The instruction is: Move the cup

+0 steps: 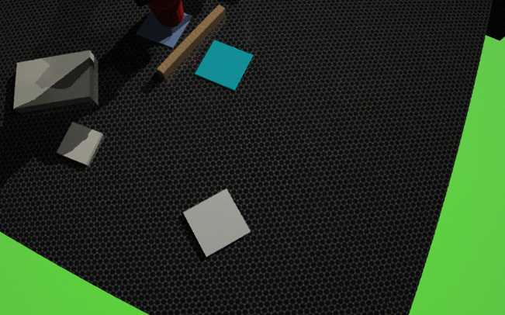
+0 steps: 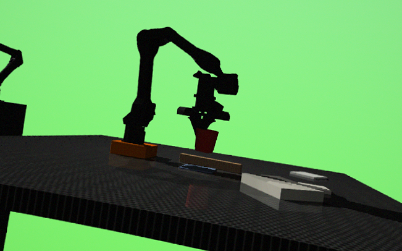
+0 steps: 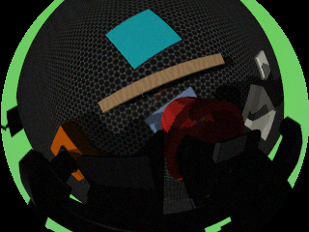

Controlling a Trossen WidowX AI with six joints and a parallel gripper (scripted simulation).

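Note:
The red cup point(image 1: 170, 14) point(image 2: 206, 140) point(image 3: 172, 115) hangs nearly upright in the air, above the blue pad point(image 1: 166, 40) point(image 2: 186, 167) point(image 3: 188, 94). My gripper point(image 2: 201, 128) point(image 3: 165, 133) points down and is shut on the cup's wall near the rim. The fingertips are dark and partly hidden by the cup. Small coloured marbles point(image 3: 202, 119) show dimly inside the cup in the wrist view; their number cannot be told. The teal pad point(image 1: 224, 65) point(image 3: 144, 38) has nothing on it and lies across the wooden bar from the blue pad.
The wooden bar point(image 1: 191, 42) point(image 2: 210, 163) point(image 3: 161, 82) lies between the two pads. A large pale box point(image 1: 25, 84) point(image 2: 300, 195), a small pale block point(image 1: 88, 149) and a flat pale slab point(image 1: 216, 222) point(image 2: 308, 176) stand farther off. The orange base point(image 2: 133, 149) carries my arm.

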